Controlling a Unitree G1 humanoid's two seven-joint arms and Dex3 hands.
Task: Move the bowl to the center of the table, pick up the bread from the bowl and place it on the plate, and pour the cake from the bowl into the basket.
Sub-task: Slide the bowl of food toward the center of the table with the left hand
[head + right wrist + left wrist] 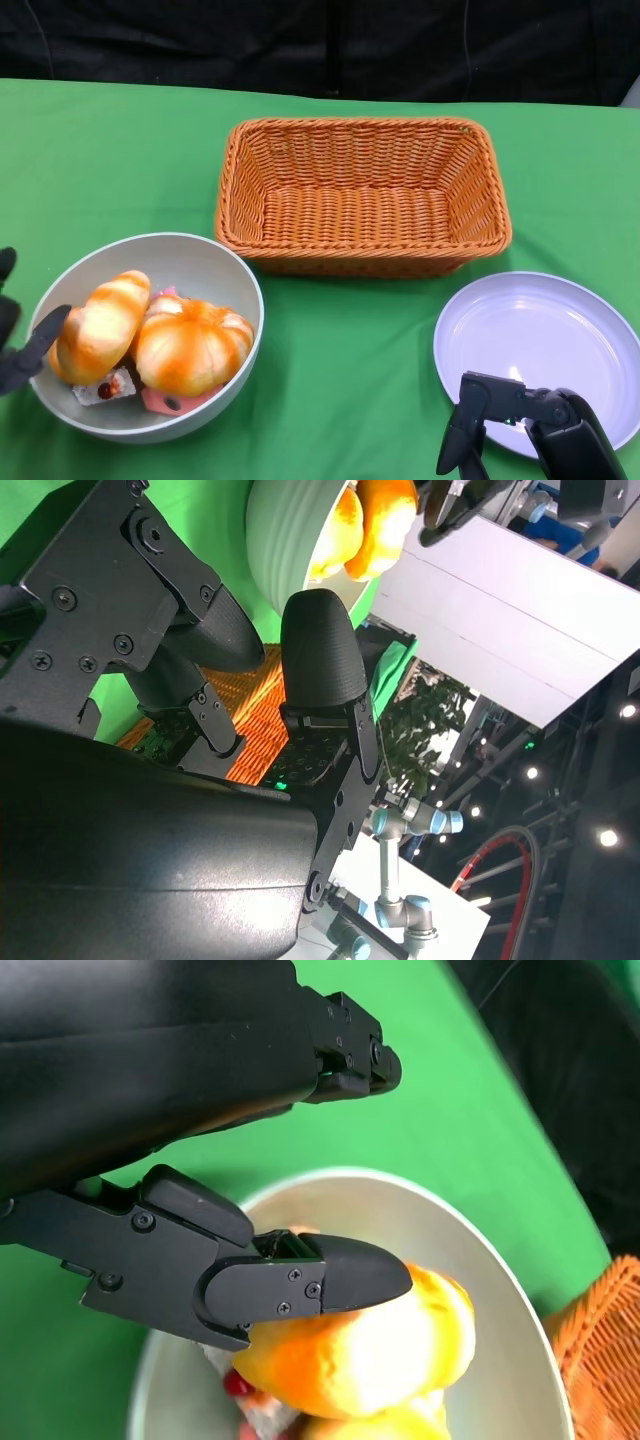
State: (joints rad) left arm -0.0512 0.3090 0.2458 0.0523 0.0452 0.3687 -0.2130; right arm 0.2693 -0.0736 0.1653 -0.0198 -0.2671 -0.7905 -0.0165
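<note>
Bowl [150,270], pale grey and round, sits on the green table [350,370] at its near left side, well left of the middle. Inside it lie two orange-and-white glazed bread pieces: a long roll [100,325] against the left wall and a rounder pumpkin-shaped bun [192,345] beside it, touching. Under them peek small cake pieces: a white slice with a red spot [108,386] and a pink piece [165,400] near the front wall.

The left hand [15,335] is at the bowl's left rim, fingers apart, with one finger [45,335] reaching over the rim toward the long roll. In the left wrist view that finger [320,1280] lies on or just above the roll [370,1350], while another finger [350,1055] stays out over the green cloth, outside the bowl; nothing is gripped.

The woven orange basket [362,195], rectangular, stands at the middle of the table's far half, just behind and to the right of the bowl. The pale lilac plate [540,350] lies at the near right, in front of the basket's right end.

The right hand [530,425] hovers at the plate's near edge, fingers closed and holding nothing; the right wrist view shows its fingers [320,650], with the basket [255,720] and bowl [285,535] beyond
</note>
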